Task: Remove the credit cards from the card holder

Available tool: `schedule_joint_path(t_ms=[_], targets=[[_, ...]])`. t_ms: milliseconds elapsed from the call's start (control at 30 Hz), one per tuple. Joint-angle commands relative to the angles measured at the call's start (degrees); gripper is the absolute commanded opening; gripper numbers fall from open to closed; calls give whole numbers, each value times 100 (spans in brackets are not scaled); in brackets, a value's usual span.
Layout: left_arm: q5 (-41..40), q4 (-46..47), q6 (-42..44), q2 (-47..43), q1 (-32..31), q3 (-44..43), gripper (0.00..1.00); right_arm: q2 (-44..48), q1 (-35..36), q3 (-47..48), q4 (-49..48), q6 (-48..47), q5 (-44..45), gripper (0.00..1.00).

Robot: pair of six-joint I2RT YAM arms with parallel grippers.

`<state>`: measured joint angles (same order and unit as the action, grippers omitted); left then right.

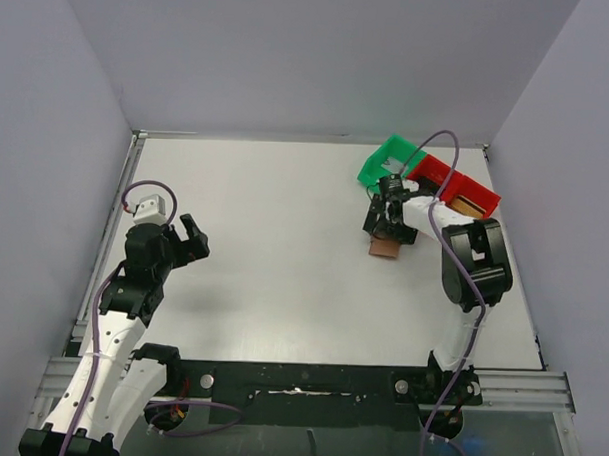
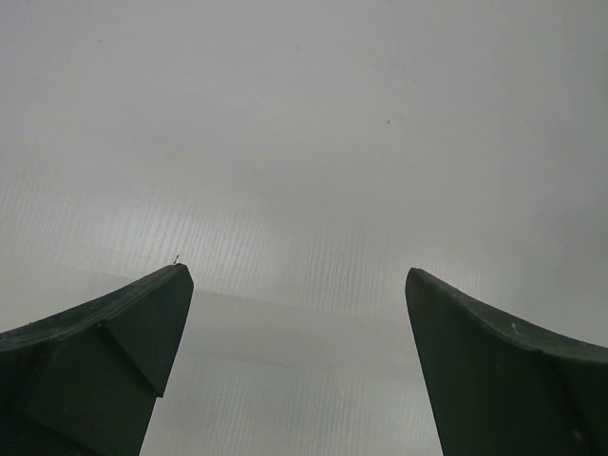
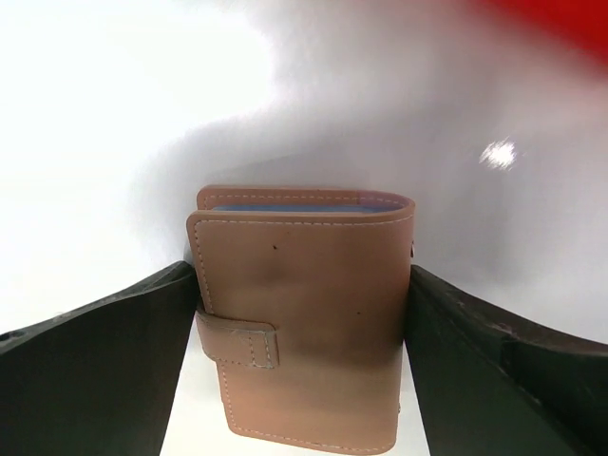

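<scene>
The tan leather card holder (image 3: 304,313) is held closed in my right gripper over the white table, its strap tab fastened on the left side. It shows as a small brown patch (image 1: 386,249) under my right arm. My right gripper (image 3: 302,274) straddles it, with both dark fingers pressed against its left and right edges. The credit cards are hidden inside; only a thin bluish strip shows at the holder's top opening. At the left of the table, my left gripper (image 1: 189,240) hovers far from the holder. Its fingers are spread wide over bare table (image 2: 296,271).
A green bin (image 1: 385,157) and a red bin (image 1: 456,183) stand together at the back right, just behind my right gripper. Something tan lies in the red bin (image 1: 468,206). The red bin's edge shows as a blur (image 3: 551,19). Grey walls enclose the table.
</scene>
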<state>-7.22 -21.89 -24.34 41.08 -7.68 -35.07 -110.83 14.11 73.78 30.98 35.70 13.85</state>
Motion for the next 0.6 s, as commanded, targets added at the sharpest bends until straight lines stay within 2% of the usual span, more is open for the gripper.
schedule_joint_path(t_ms=[0,167,267,433,567], targets=[[-31,293,73,-40,30,-177,97,344,909,-1014,205,182,146,83],[-77,375,83,-50,30,-137,97,939,1977,-1701,326,555,263,82],[-82,380,87,-19,30,-148,96,1395,2435,-1840,508,694,428,85],[-56,375,87,14,32,-158,96,2412,2796,-1839,307,369,238,92],[-35,369,87,-21,32,-158,96,2933,2722,-1682,249,201,349,96]])
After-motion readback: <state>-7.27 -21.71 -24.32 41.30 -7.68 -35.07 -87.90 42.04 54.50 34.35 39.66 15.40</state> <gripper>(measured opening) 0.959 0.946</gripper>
